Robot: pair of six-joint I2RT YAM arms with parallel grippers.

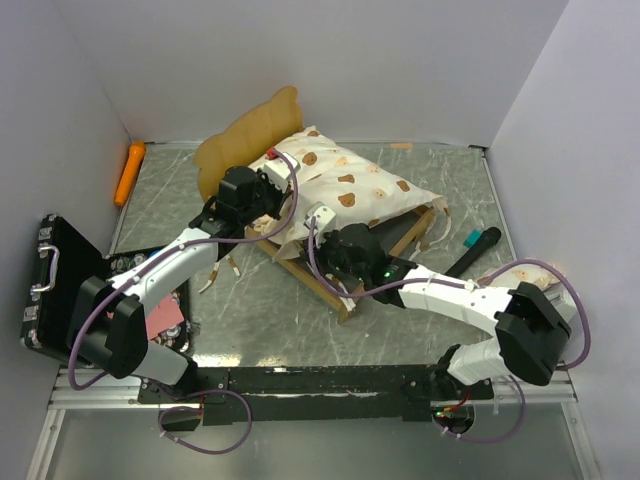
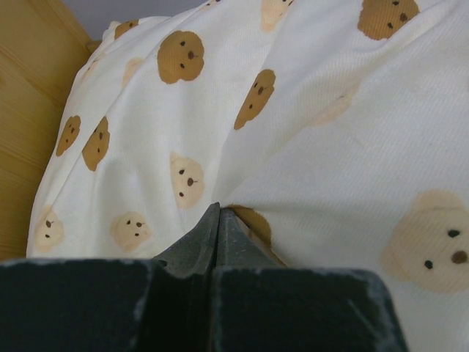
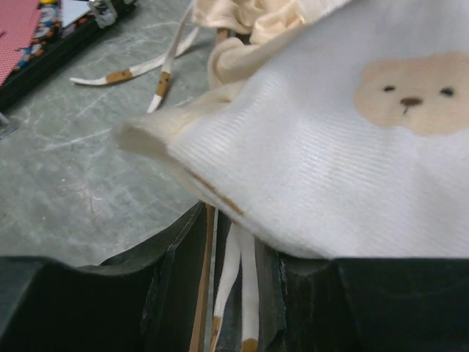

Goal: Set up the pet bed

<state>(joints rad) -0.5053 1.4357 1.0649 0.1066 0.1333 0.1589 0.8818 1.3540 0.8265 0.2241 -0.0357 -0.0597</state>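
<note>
a grey-green table [image 1: 420, 330] with a marbled pattern sits between plain white walls [image 1: 350, 60].

the left gripper [image 2: 218, 218] is fully closed, its dark matte fingers [image 2: 198, 246] meeting in a point right at a pucker in the cream cloth. whether any cloth is pinched between them cannot be told. around it the mattress [image 2: 330, 147] is finely ribbed cream fabric printed with brown and tan bear faces, soft and rumpled. a pale wood panel, the headboard [image 2: 29, 95], stands at 9 o'clock in the wrist view.

the right gripper [image 3: 231, 242] stands partly open, with a plain gap between its black fingers [image 3: 179, 249]. two flat cream ties [image 3: 238, 271] with brown tips run down through that gap, and the ribbed corner of the mattress lies just above them. it clamps nothing that can be seen. more ties lie loose on the table at 11 o'clock.

from above, the pet bed [image 1: 335, 290] sits mid-table, turned at an angle. its light slatted wood frame shows at 6 o'clock under the mattress, and its wavy headboard rises at 11 o'clock. a black hard case [image 1: 60, 290] with a metal handle lies open at 9 o'clock. an orange carrot-shaped thing [image 1: 130, 172] lies at 10 o'clock, and a black cylinder [image 1: 478, 245] with a teal thing beside it at 3 o'clock.
</note>
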